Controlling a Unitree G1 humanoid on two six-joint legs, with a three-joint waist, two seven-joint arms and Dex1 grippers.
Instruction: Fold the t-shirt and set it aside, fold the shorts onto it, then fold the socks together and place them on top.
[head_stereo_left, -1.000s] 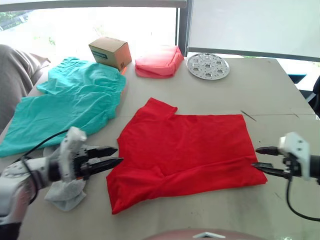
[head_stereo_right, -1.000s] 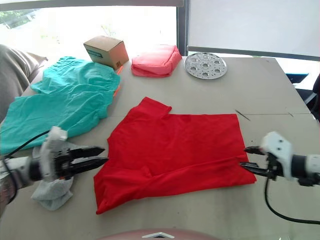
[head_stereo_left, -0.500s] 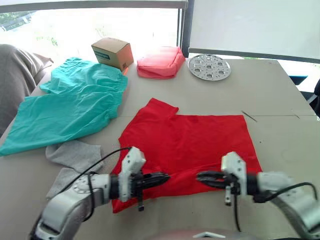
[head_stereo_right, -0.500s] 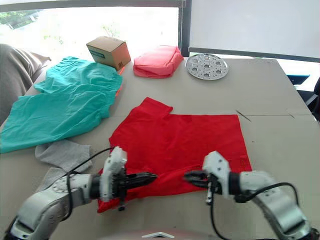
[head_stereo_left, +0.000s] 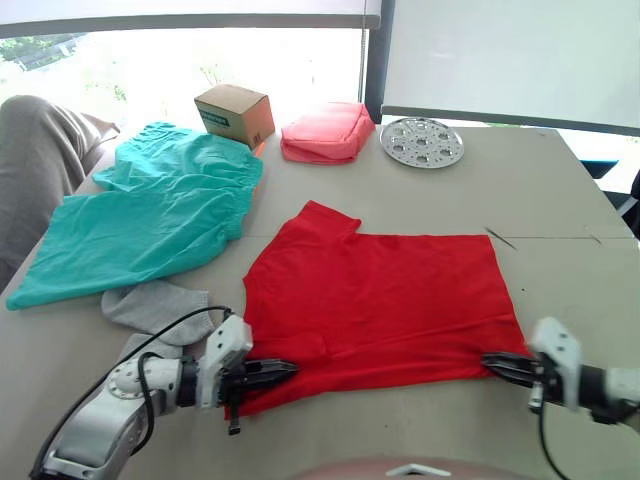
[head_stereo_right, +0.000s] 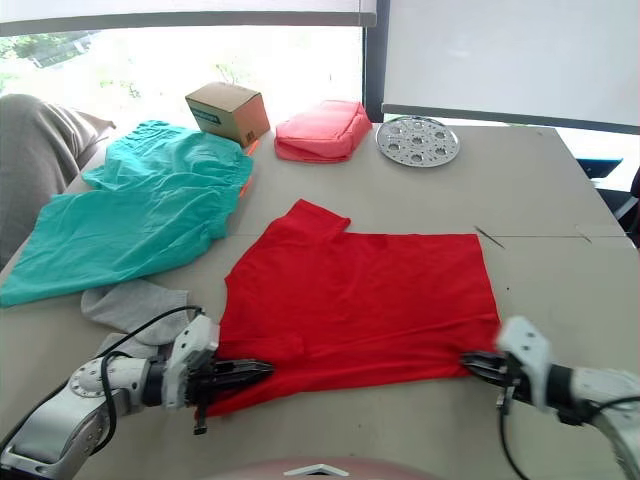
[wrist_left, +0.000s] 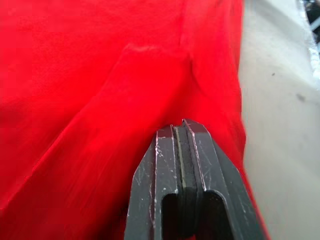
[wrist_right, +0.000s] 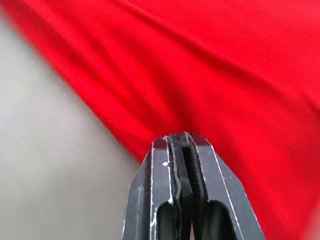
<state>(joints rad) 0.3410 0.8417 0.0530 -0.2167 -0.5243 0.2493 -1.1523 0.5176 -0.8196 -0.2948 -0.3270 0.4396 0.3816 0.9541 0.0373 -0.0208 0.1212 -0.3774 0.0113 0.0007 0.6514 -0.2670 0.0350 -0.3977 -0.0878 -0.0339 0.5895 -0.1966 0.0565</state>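
Observation:
The red t-shirt (head_stereo_left: 385, 300) lies spread flat in the middle of the table, collar toward the left. My left gripper (head_stereo_left: 288, 368) is shut on the t-shirt's near-left corner, with creases running from the fingertips (wrist_left: 180, 129). At the near-right corner my right gripper (head_stereo_left: 490, 362) is shut on the hem as well, red cloth bunched at its fingertips (wrist_right: 179, 140). The teal shorts (head_stereo_left: 150, 215) lie spread on the left side. The grey socks (head_stereo_left: 160, 305) sit between the shorts and my left arm, partly hidden by its cable.
Along the far edge stand a cardboard box (head_stereo_left: 235, 112), a coral-pink pouch (head_stereo_left: 325, 130) and a perforated metal disc (head_stereo_left: 422, 142). A grey-brown cloth-covered shape (head_stereo_left: 40, 170) leans in at the far left. Bare tabletop (head_stereo_left: 570, 240) lies right of the t-shirt.
Both grippers went from open to shut. They came in to the t-shirt's near edge, then moved apart to its two near corners. The camera view has shifted a little.

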